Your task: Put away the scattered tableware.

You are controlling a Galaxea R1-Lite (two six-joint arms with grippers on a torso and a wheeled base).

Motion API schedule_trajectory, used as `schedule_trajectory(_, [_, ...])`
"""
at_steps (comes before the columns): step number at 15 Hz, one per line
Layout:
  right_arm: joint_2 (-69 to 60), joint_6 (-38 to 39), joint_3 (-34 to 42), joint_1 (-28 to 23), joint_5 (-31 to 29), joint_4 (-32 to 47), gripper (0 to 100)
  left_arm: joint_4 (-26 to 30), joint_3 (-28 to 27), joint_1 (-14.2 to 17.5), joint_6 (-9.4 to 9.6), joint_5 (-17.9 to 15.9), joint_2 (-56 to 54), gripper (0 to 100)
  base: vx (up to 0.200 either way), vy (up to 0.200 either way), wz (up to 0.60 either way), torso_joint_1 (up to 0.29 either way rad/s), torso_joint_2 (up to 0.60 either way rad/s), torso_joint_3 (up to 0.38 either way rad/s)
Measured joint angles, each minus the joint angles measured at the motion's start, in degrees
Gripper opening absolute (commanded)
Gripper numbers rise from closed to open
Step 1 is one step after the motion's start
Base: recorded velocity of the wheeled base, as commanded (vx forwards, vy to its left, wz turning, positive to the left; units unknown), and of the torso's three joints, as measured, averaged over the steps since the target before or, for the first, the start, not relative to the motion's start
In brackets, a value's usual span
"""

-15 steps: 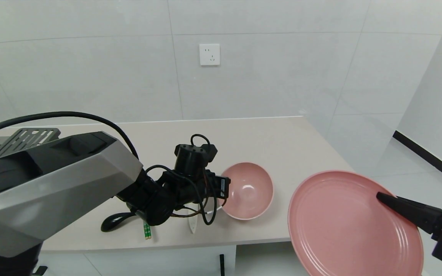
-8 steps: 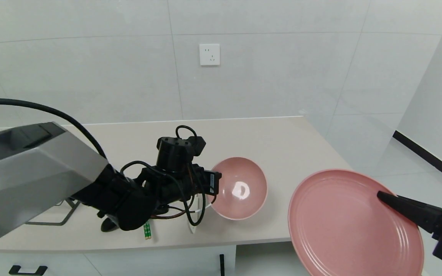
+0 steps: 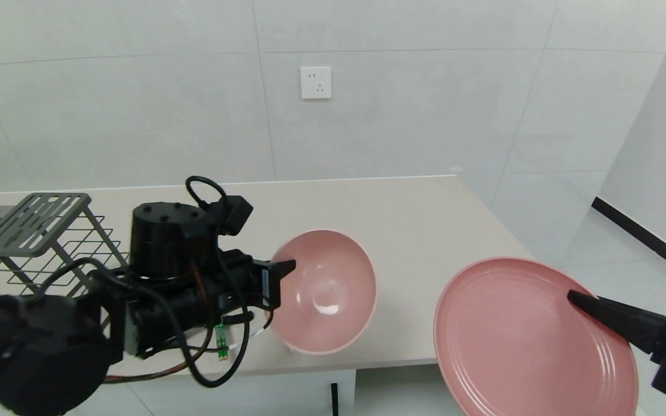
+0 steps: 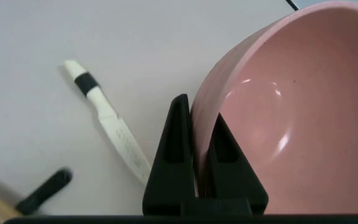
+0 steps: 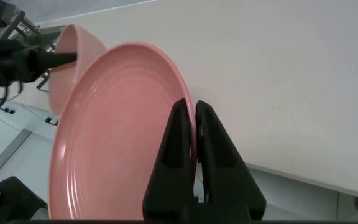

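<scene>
- The left claw (image 4: 199, 112), pinched on the rim of the pink bowl (image 3: 324, 292), has carried it off the bench (image 3: 414, 219) and leftward over the last second. The bowl now hangs tilted above the near edge, its opening facing the head camera.
- The left arm has swung clear of the wire rack (image 3: 38, 216) at the far left of the bench, so I judge the bowl to be on its way there.
- The right claw (image 5: 191, 109) stays clamped on the rim of the pink plate (image 3: 524, 341), held on edge off the right end of the bench. It has not shifted, so it is probably waiting its turn.
- In the claws: one bowl and one plate.
- Left on the bench:
  - one white knife (image 4: 114, 127)
  - one black-handled utensil (image 4: 42, 191)
  - what looks like one pair of chopsticks (image 3: 221, 342), with green-banded ends
- One rack.
</scene>
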Motion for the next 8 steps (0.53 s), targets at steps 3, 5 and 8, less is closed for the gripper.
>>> schedule_trajectory(3, [0.0,0.2,-0.1,0.4,0.0,-0.9,0,-0.1,8.6,1.1,-0.35,-0.4,-8.8,0,0.0,0.0,0.0,0.0,0.0,0.0])
schedule_trajectory(5, [0.0,0.7,-0.3,0.6,0.0,-4.5,0,-0.2,12.8,2.3,-0.35,-0.6,-14.2,0,0.0,0.0,0.0,0.0,0.0,0.0])
schedule_trajectory(8, [0.0,0.7,0.8,0.7,-0.1,-5.8,0,0.2,18.0,4.1,-0.38,-4.0,-23.8,0,0.0,0.0,0.0,0.0,0.0,0.0])
